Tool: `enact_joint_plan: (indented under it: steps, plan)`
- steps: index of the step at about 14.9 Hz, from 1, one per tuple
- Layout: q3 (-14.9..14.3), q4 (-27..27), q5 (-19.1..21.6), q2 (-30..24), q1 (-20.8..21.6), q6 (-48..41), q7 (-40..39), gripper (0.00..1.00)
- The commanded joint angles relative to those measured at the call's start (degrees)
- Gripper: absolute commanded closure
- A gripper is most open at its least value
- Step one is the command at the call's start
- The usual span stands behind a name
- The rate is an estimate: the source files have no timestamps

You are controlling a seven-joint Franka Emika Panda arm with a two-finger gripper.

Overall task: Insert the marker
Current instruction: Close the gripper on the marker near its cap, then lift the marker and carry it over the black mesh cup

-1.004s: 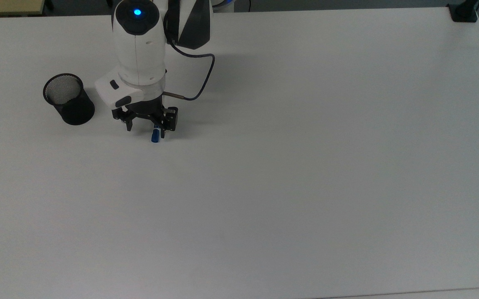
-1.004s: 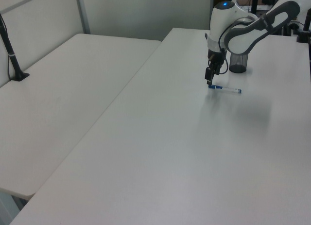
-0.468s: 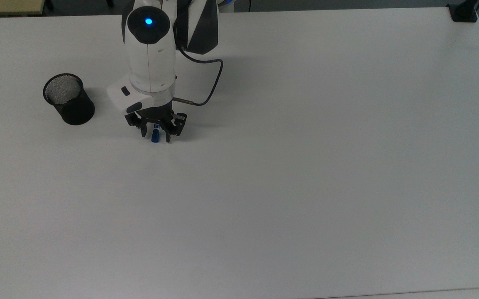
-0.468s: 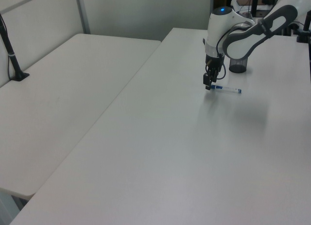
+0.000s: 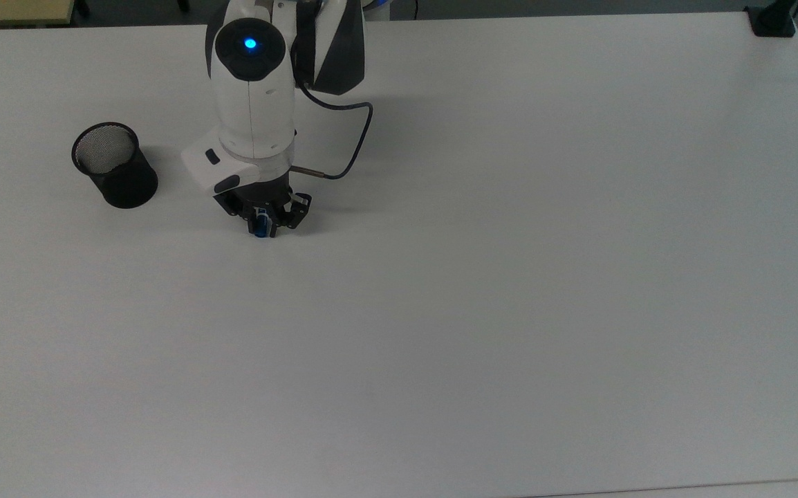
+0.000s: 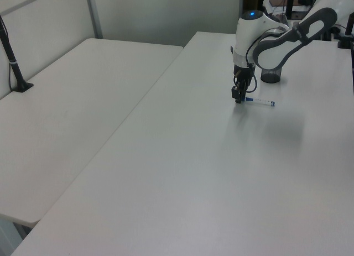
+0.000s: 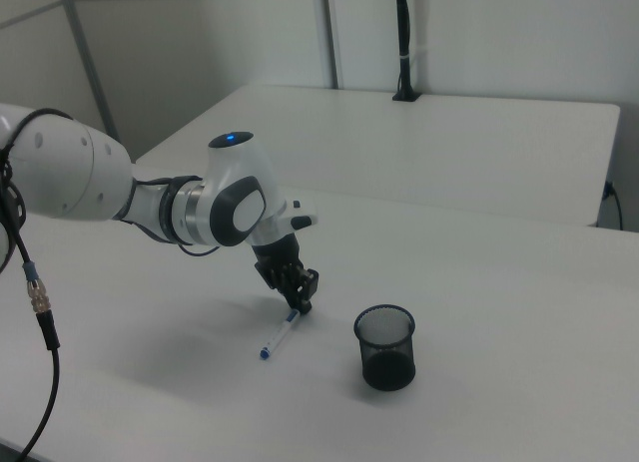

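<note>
White worktop (image 5: pixel 509 311). Arm (image 5: pixel 254 104) reaches down near its rear edge. Black mesh cup (image 5: pixel 114 164) stands upright, well apart, on the top view's left. End effector (image 5: pixel 261 225) low, fingers narrowed onto the capped end of the marker (image 7: pixel 281 335), which lies flat on the worktop.

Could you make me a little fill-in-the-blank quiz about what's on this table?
1. The marker lies flat on the white ____.
2. The gripper is down at the marker's ____-capped end.
3. The black mesh cup stands ____ with nothing in it.
4. In the top view, the cup is to the ____ of the gripper.

Missing words: table; blue; upright; left
</note>
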Motion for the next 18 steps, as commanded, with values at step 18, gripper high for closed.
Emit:
enact_joint_plan:
  steps: [18]
  plan:
    - [-1.08,-14.98,2.21,-27.3,-12.27,21.14,-3.56,1.0]
